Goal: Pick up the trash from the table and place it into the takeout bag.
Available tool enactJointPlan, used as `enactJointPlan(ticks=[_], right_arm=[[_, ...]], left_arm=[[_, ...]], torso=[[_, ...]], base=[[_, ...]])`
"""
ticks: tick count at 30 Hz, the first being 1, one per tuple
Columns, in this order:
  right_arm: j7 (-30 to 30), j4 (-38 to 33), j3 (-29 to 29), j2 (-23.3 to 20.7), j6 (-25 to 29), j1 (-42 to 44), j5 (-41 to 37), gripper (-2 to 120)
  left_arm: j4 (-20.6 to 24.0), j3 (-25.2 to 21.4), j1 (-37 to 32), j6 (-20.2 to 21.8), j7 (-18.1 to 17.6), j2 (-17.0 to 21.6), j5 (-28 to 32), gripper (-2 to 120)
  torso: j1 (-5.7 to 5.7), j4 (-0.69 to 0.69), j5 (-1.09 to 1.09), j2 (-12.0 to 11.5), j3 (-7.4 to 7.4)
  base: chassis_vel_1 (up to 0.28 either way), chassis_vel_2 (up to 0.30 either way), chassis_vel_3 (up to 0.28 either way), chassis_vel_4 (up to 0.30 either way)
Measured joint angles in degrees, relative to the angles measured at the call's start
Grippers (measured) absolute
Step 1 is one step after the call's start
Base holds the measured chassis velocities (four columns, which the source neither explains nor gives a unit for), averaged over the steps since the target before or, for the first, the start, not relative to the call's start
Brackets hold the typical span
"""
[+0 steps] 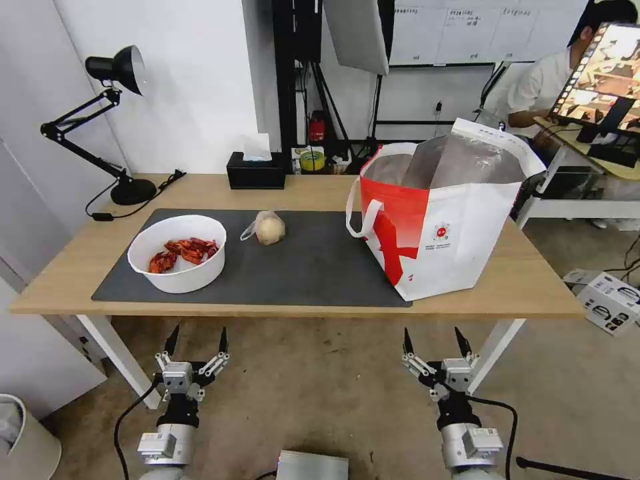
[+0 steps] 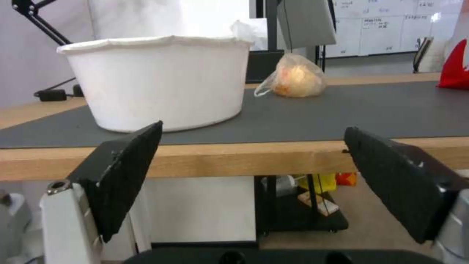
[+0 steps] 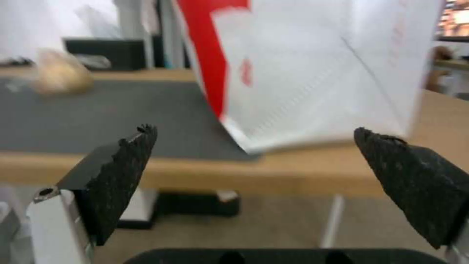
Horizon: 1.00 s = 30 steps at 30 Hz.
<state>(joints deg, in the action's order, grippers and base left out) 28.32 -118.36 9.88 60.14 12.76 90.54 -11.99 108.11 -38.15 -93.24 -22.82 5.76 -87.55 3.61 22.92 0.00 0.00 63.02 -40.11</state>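
A white round bowl (image 1: 177, 253) (image 2: 156, 80) with red crayfish shells (image 1: 183, 253) stands on the left of the dark mat (image 1: 313, 267) on the table (image 1: 527, 287). A small knotted clear bag with a beige lump (image 1: 267, 228) (image 2: 294, 76) (image 3: 61, 75) lies mid-mat. The takeout bag (image 1: 443, 217) (image 3: 303, 69) stands open on the right, silver lining showing. Both grippers hang below the table's front edge, open and empty: the left gripper (image 1: 197, 339) (image 2: 251, 139) before the bowl, the right gripper (image 1: 433, 341) (image 3: 254, 134) before the takeout bag.
A black tissue box (image 1: 255, 170) and a black desk lamp (image 1: 113, 120) stand at the table's back. White table legs (image 1: 117, 350) flank the grippers. A desk with a monitor (image 1: 603, 73) is at the far right, and a carton (image 1: 610, 300) lies on the floor.
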Motion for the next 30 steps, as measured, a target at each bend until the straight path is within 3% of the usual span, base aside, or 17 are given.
enactJointPlan(ticks=[10, 15, 21, 24, 30], right_arm=[[-1.79, -5.59, -9.76, -3.24, -12.14, -16.13, -12.82, 100], [-1.99, -5.31, -14.95, -4.17, -19.78, -25.19, -21.43, 100], [-0.96, -3.58, -18.47, -4.05, -24.11, -32.31, -27.53, 100], [1.16, 1.25, -22.41, -1.36, -30.91, -43.44, -40.81, 100], [1.42, 7.23, -23.83, 2.85, -37.87, -53.57, -50.73, 100]], left_arm=[[0.07, 0.21, 0.17, 0.08, 0.0, 0.0, -0.06, 100], [0.23, 0.1, 0.05, 0.25, 0.0, 0.35, -0.11, 100], [0.23, -0.13, -0.11, 0.25, 0.0, 0.25, -0.13, 100], [0.32, -0.58, -0.15, 0.25, 0.01, 0.1, -0.13, 100], [0.36, -1.04, -0.23, 0.16, 0.01, -0.12, -0.1, 100]], torso=[[0.0, 0.01, 0.0, 0.0, -0.01], [0.0, -0.01, -0.01, 0.0, -0.01], [0.0, 0.01, -0.01, 0.0, -0.01], [0.0, 0.01, -0.01, 0.0, -0.01], [0.0, 0.01, -0.02, -0.01, -0.01]], base=[[0.0, 0.0, 0.0, 0.0], [0.0, 0.0, 0.0, 0.0], [0.0, 0.0, 0.0, 0.0], [0.0, 0.0, 0.0, 0.0], [0.0, 0.0, 0.0, 0.0]])
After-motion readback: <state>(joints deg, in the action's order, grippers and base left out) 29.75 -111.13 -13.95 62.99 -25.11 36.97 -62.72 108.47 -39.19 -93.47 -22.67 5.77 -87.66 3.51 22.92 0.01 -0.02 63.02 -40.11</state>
